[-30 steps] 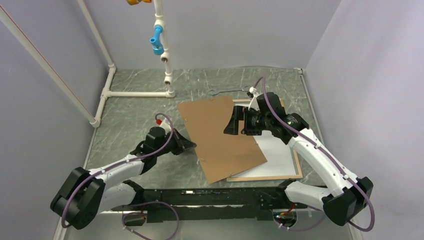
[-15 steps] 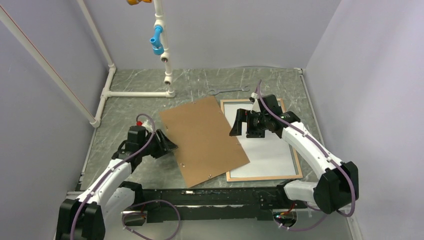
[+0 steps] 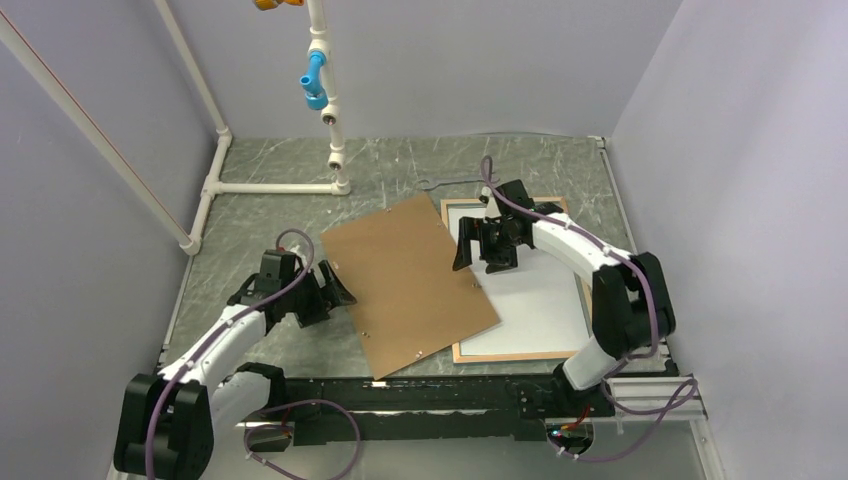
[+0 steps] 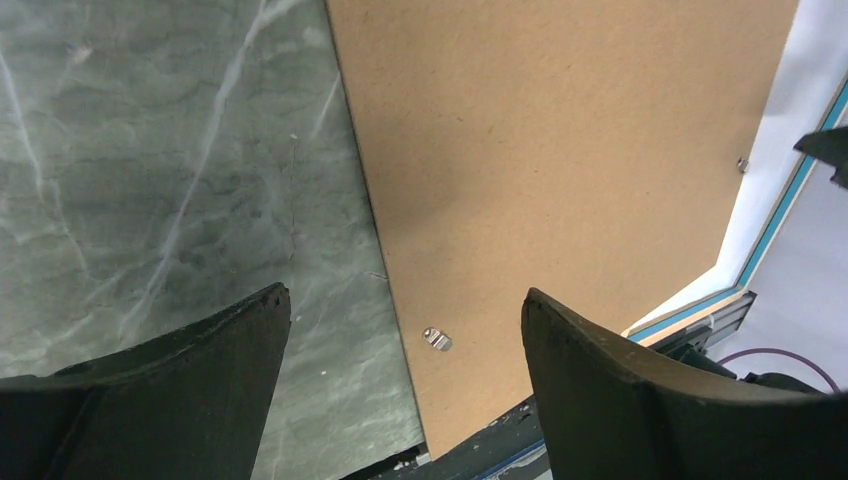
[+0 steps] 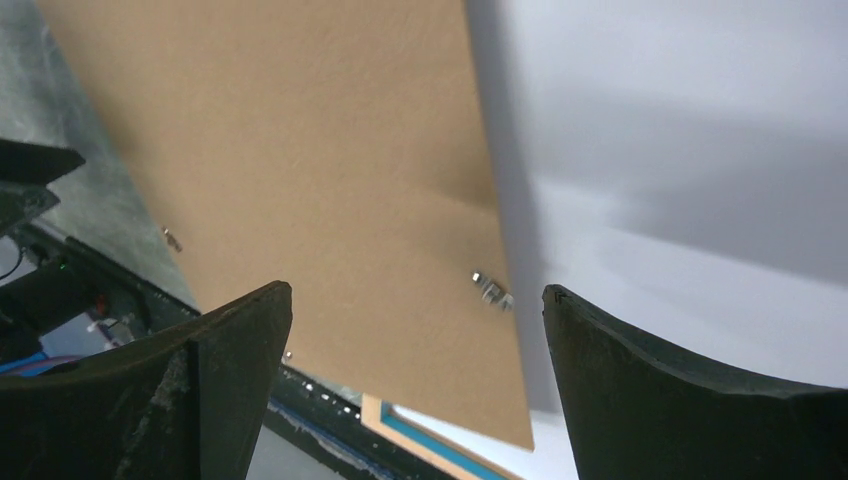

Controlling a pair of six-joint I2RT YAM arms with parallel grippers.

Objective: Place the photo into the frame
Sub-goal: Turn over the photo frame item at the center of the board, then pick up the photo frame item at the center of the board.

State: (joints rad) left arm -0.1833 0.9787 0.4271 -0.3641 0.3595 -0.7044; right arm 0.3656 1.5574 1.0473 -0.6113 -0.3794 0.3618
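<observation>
The frame [image 3: 520, 355] lies back-up at the right of the table, tan wood with a blue inner edge [image 4: 770, 230]. Inside it lies a white sheet [image 3: 540, 300], apparently the photo's plain reverse. A brown backing board [image 3: 410, 285] rests flat and skewed, covering the frame's left side. My left gripper [image 3: 337, 288] stands open at the board's left edge, which runs between its fingers [image 4: 400, 300] without being gripped. My right gripper [image 3: 480, 258] hovers open over the board's right edge [image 5: 415, 290], above the white sheet [image 5: 680, 150]. The frame's corner [image 5: 400, 425] shows below it.
A white pipe stand [image 3: 335, 150] with a blue fitting [image 3: 315, 85] rises at the back left. A metal wrench [image 3: 455, 182] lies behind the frame. Grey walls close in on three sides. The black rail [image 3: 420, 400] marks the table's near edge.
The left gripper dragged the backing board leftward off most of the frame, then opened and let it go. The right arm drew back and its gripper shifted slightly left, staying open.
</observation>
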